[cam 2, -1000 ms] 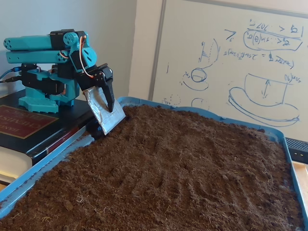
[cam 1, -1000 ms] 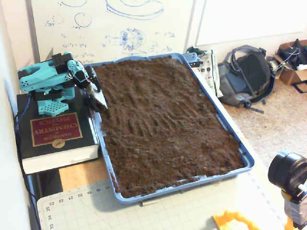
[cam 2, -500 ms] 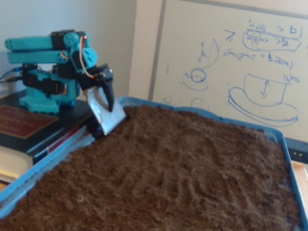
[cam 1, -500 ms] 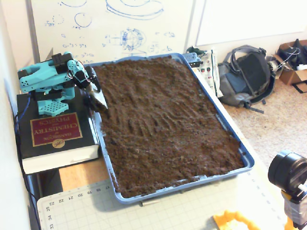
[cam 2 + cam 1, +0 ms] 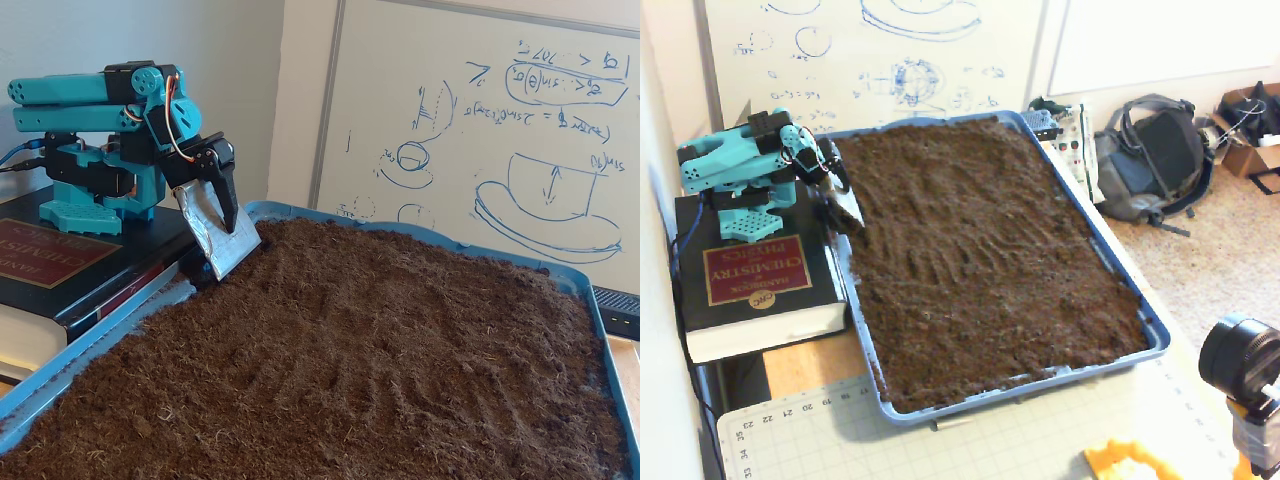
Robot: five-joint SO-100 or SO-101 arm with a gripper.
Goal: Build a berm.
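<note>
No berm is in view: the dark-brown soil (image 5: pixel 980 240) (image 5: pixel 380 350) lies flat in the blue tray (image 5: pixel 1020 388) (image 5: pixel 40 395), marked only by faint furrows. My teal arm (image 5: pixel 735 160) (image 5: pixel 100 110) is folded back at the tray's left edge in both fixed views. Its gripper (image 5: pixel 845 215) (image 5: pixel 232 250) points down, one finger a foil-wrapped blade (image 5: pixel 215 235), and the black finger lies against that blade. The blade's tip rests at the soil's edge by the tray wall. Nothing is held.
The arm's base stands on a thick black book (image 5: pixel 750 280) (image 5: pixel 50 255) left of the tray. A whiteboard stands behind. A backpack (image 5: pixel 1155 155) lies on the floor to the right. A green cutting mat (image 5: pixel 940 440), a yellow object (image 5: pixel 1125 462) and a camera (image 5: pixel 1240 360) are in front.
</note>
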